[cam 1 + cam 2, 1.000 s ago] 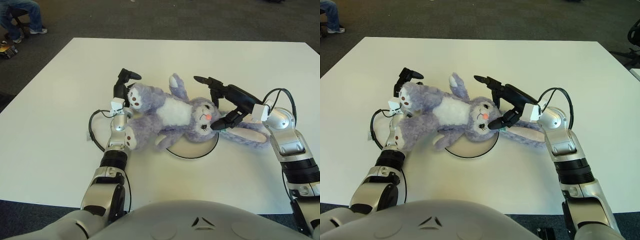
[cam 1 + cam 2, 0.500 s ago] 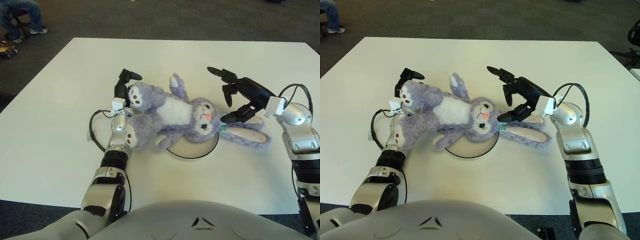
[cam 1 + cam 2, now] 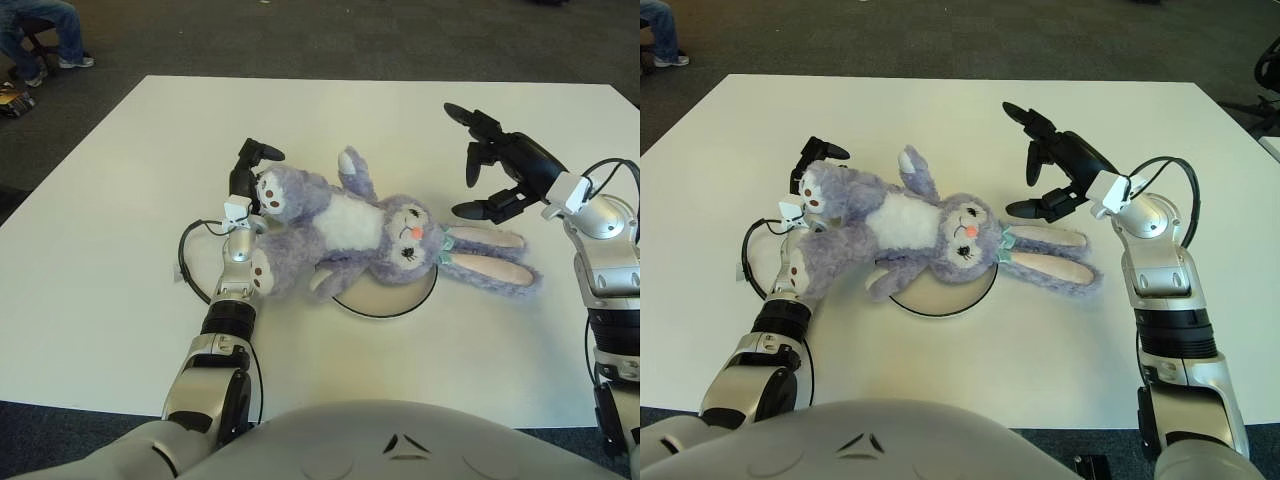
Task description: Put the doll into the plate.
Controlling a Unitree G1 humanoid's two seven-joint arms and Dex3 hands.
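A purple plush bunny doll (image 3: 350, 225) lies on its back across the white table. Its head and one arm lie over a white plate with a dark rim (image 3: 390, 311). Its body and legs stretch left of the plate, and its long ears (image 3: 490, 255) trail off to the right. My right hand (image 3: 482, 165) hovers open above and right of the ears, touching nothing. My left hand (image 3: 248, 165) stands upright against the doll's feet, mostly hidden by them.
A black cable loop (image 3: 186, 262) lies on the table by my left wrist. The table's far edge (image 3: 380, 80) meets dark carpet. A seated person's legs (image 3: 45, 30) show at the top left, off the table.
My right hand has let go of the doll's head and ears and moved up and to the right, fingers spread. The doll and my left hand have stayed put.
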